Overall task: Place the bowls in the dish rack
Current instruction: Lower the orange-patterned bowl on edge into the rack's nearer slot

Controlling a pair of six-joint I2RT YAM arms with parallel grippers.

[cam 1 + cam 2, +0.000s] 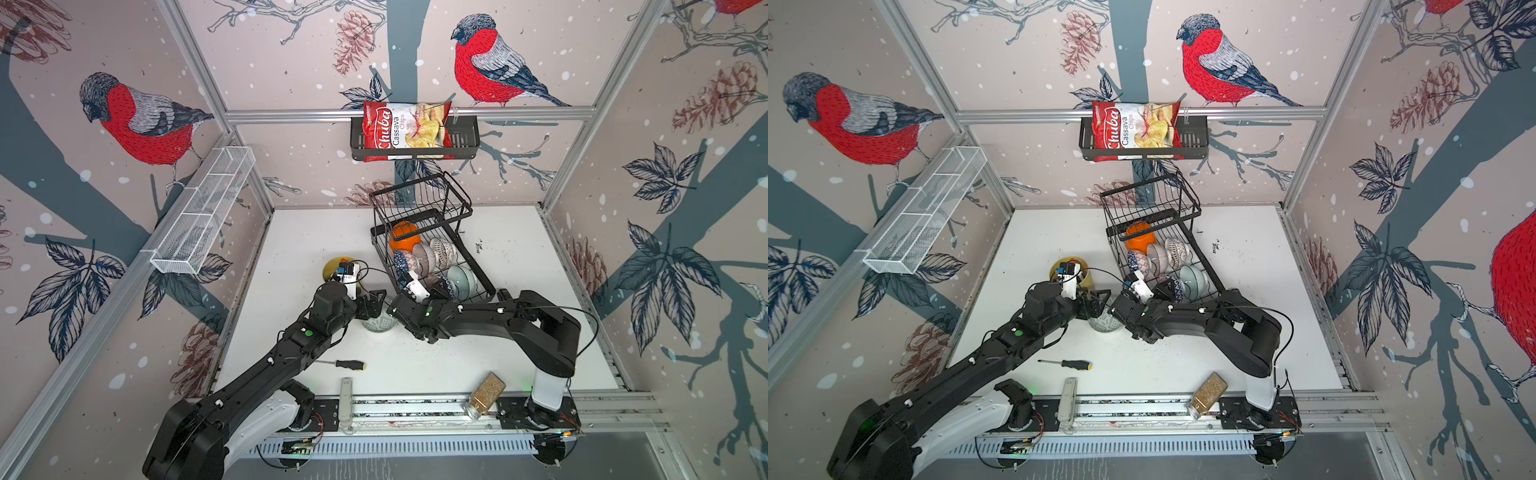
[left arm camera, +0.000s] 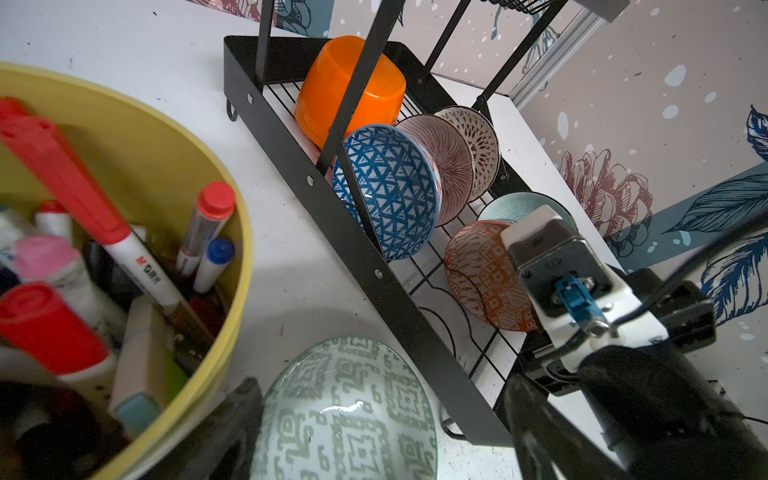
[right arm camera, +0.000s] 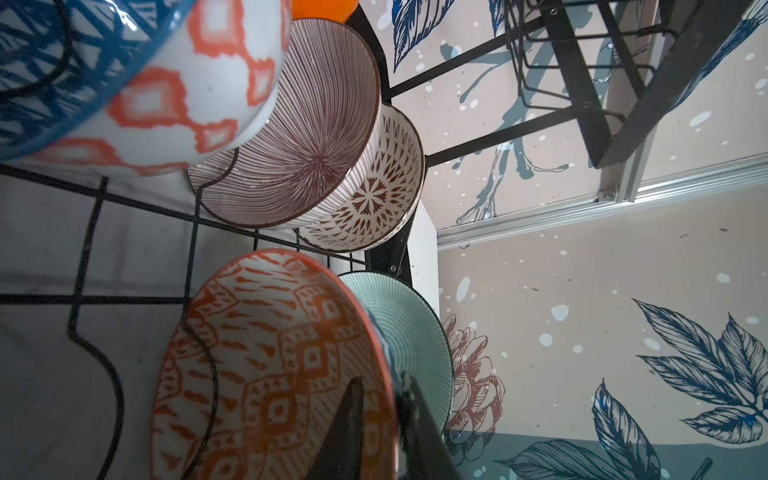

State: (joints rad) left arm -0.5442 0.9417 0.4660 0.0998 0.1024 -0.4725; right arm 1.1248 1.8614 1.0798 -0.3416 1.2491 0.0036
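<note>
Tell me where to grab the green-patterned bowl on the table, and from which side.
Take the green-patterned bowl by its rim from above, one of the jaws inside and one outside. It seems to sit mouth-up on the table, and the yellow marker cup and dish rack crowd its sides.

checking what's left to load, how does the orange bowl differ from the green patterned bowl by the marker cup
The orange bowl is plain and rounded-square; the green-patterned bowl is round with a geometric print. The orange bowl lies tipped in the dish rack, base showing; the green-patterned bowl sits on the table outside it.
</note>
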